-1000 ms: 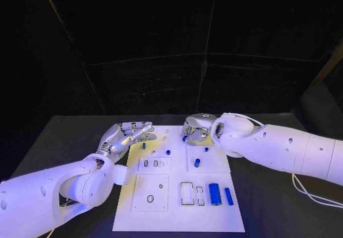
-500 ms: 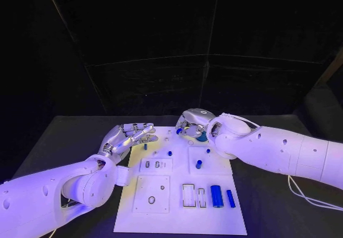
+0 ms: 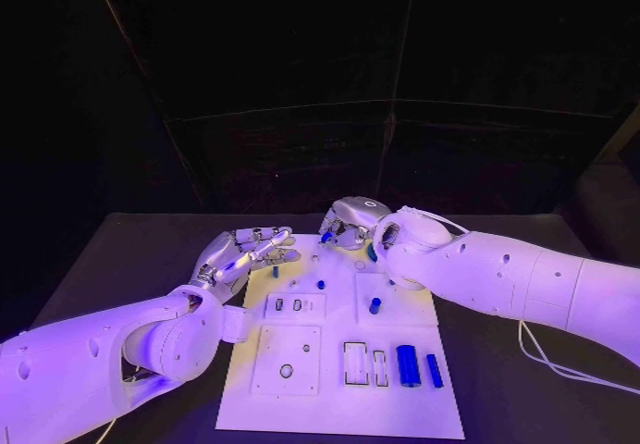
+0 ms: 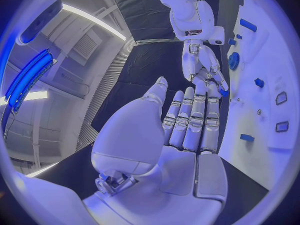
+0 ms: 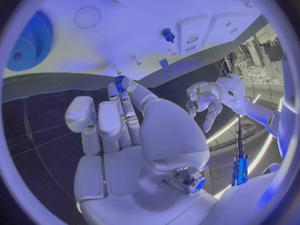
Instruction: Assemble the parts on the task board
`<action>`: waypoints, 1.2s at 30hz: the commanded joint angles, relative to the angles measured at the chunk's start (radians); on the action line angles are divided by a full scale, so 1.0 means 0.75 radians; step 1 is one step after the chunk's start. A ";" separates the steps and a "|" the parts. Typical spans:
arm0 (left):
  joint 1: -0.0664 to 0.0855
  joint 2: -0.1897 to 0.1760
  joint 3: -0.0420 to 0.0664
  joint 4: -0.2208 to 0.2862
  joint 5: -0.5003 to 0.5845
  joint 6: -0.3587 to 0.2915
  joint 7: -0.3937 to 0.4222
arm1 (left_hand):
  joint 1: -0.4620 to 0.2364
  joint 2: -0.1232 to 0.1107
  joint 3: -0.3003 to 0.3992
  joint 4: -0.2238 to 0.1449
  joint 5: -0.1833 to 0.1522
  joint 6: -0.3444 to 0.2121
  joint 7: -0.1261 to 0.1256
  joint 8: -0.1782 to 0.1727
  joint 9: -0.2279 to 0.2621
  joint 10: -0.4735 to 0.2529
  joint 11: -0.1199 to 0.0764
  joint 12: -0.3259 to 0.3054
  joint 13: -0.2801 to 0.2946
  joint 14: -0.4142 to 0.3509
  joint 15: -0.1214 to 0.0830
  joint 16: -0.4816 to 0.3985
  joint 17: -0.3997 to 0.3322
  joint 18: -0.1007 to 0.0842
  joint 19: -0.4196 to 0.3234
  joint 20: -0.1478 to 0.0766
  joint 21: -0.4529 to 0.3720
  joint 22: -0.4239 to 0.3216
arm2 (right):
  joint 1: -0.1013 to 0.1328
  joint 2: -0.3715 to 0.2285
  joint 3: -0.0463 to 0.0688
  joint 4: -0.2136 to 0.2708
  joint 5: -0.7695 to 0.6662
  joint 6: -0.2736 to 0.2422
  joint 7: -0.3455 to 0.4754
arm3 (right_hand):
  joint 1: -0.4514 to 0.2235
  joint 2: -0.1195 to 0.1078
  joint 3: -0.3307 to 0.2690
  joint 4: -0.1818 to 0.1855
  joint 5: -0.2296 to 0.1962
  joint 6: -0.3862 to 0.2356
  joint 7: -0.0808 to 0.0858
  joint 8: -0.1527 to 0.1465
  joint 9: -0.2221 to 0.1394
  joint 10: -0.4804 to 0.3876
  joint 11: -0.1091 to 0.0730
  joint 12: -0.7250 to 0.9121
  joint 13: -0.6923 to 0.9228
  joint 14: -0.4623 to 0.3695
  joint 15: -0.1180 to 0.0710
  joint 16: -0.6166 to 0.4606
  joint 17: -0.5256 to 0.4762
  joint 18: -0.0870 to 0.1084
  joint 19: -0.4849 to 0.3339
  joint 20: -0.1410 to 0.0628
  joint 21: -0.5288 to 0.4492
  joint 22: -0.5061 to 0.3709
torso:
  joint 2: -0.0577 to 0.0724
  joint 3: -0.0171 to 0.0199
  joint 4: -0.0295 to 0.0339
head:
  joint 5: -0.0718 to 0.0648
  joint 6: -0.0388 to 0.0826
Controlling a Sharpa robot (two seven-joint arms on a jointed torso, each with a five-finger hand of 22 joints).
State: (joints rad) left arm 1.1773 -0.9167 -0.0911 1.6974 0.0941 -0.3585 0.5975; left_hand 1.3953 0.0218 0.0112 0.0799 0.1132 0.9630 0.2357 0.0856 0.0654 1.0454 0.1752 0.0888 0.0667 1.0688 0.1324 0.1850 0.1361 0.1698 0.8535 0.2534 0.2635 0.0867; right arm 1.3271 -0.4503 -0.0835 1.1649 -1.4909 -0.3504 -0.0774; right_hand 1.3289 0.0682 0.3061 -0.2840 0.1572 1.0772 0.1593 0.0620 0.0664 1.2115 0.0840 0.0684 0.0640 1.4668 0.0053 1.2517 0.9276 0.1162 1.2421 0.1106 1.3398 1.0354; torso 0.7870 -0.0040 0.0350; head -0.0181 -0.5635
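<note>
Pinching small blue part [image 3: 326, 237], right robot hand [image 3: 350, 225] above task board [image 3: 340, 407].

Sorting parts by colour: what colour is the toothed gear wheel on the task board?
Blue. The gear shows best in the right wrist view, lying on the white task board.

One task board [image 3: 334, 407], two hands, several blue parts [image 3: 408, 364].
</note>
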 commanded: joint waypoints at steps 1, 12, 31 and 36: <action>0.003 0.002 0.001 0.001 0.010 0.024 0.025 | 0.001 0.010 0.004 -0.004 -0.004 -0.003 0.003 -0.006 -0.001 -0.004 0.008 -0.005 -0.002 0.005 0.005 -0.006 0.002 0.019 0.008 -0.003 -0.007 -0.002 | 0.003 0.016 0.001 -0.022 0.007 0.017 0.007 | 0.000 -0.016 0.009 0.000 0.003 -0.002 0.011 0.003 0.000 0.001 0.011 -0.003 0.002 0.005 0.002 0.007 -0.001 -0.010 -0.005 0.005 0.008 0.001 | 0.001 -0.0005 -0.0011 | 0.000 0.000; 0.008 0.000 0.001 0.009 0.000 0.020 0.030 | 0.003 0.013 0.006 -0.006 -0.004 -0.002 0.003 -0.006 -0.001 -0.004 0.008 -0.005 -0.002 0.005 0.005 -0.007 0.002 0.019 0.009 -0.003 -0.008 -0.002 | 0.003 0.063 0.001 -0.063 -0.021 0.090 -0.027 | -0.012 -0.025 0.022 0.004 0.001 -0.004 0.012 0.003 -0.001 -0.002 0.012 -0.004 0.002 0.003 0.003 0.007 -0.005 -0.010 -0.006 0.006 0.009 0.002 | 0.005 0.0001 -0.0027 | 0.002 -0.004; 0.016 0.000 0.001 0.009 -0.001 0.019 0.028 | 0.003 0.013 0.006 -0.006 -0.004 -0.002 0.003 -0.006 -0.001 -0.004 0.008 -0.005 -0.002 0.005 0.005 -0.007 0.002 0.019 0.009 -0.003 -0.008 -0.002 | 0.002 0.103 0.001 -0.123 -0.086 0.085 -0.100 | -0.023 -0.033 0.046 0.006 -0.004 -0.013 0.015 0.002 -0.001 -0.011 0.015 -0.005 0.001 0.001 0.005 0.006 -0.015 -0.009 -0.010 0.008 0.010 -0.001 | 0.008 -0.0004 -0.0012 | 0.009 -0.007; 0.017 -0.001 0.001 0.009 -0.001 0.020 0.027 | 0.003 0.013 0.006 -0.006 -0.004 -0.002 0.003 -0.006 -0.001 -0.004 0.008 -0.005 -0.002 0.005 0.005 -0.007 0.002 0.019 0.009 -0.003 -0.008 -0.002 | 0.002 0.110 0.001 -0.126 -0.093 0.085 -0.105 | -0.026 -0.037 0.051 0.007 -0.007 -0.014 0.015 0.002 -0.001 -0.012 0.015 -0.005 0.001 0.000 0.005 0.006 -0.015 -0.009 -0.011 0.008 0.009 -0.002 | 0.008 0.0002 -0.0024 | 0.011 -0.008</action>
State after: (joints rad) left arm 1.1886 -0.9174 -0.0909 1.7018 0.0968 -0.3566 0.6031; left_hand 1.3953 0.0218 0.0140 0.0771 0.1132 0.9630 0.2356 0.0856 0.0655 1.0454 0.1752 0.0888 0.0661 1.0688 0.1324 0.1850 0.1369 0.1698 0.8534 0.2534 0.2635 0.0860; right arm 1.3270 -0.3686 -0.0828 1.0735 -1.5374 -0.2841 -0.1320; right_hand 1.3079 0.0473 0.3385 -0.2804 0.1572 1.0695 0.1662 0.0607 0.0649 1.2040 0.0914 0.0686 0.0667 1.4668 0.0053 1.2516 0.9175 0.1164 1.2383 0.1144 1.3436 1.0351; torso 0.7930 -0.0045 0.0343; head -0.0102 -0.5687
